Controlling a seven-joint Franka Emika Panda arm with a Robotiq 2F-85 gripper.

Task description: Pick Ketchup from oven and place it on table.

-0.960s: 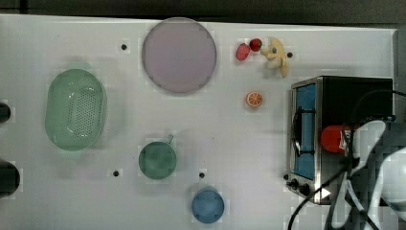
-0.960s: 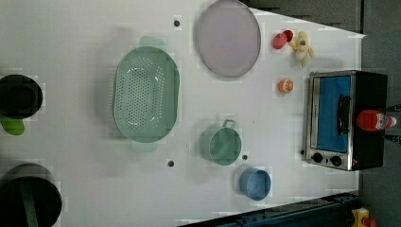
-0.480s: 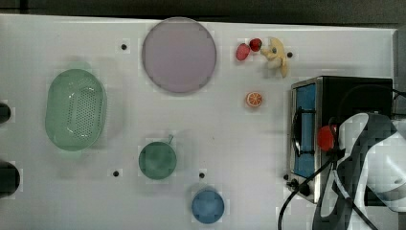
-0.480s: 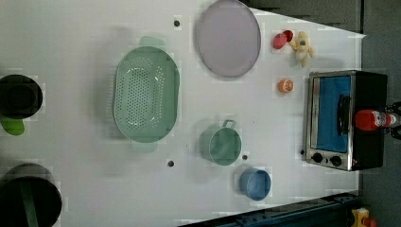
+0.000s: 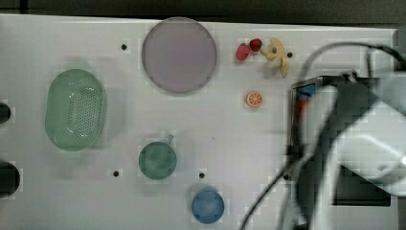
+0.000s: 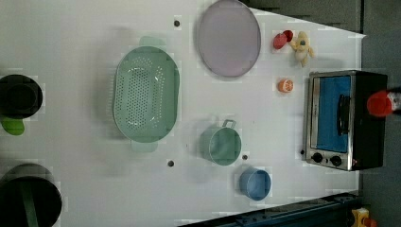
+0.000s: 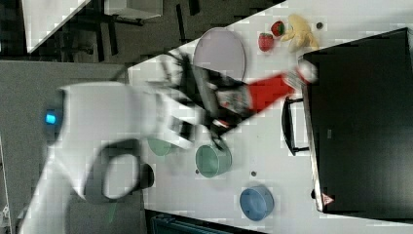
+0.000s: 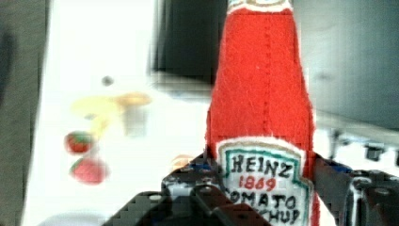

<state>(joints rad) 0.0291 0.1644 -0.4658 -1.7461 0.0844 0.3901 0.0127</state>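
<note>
Red Ketchup [image 8: 261,94] bottle: one, gripped in fingers [image 8: 329,181]; strawberries [image 8: 84,157]: two; oven [image 6: 343,120]: one.

Ketchup [image 7: 268,93] betw. fingers [image 8: 329,181], above table [image 7: 272,161], beside oven [image 7: 360,122].

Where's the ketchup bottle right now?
The Ketchup sits in the claw, lifted beside the oven near its handle in the right view, above the table.

Floor: grey [image 7: 58,73], beside the white work surface in the right view.
Surround: dark strip [image 5: 201,6] along the top view's upper edge.
</note>
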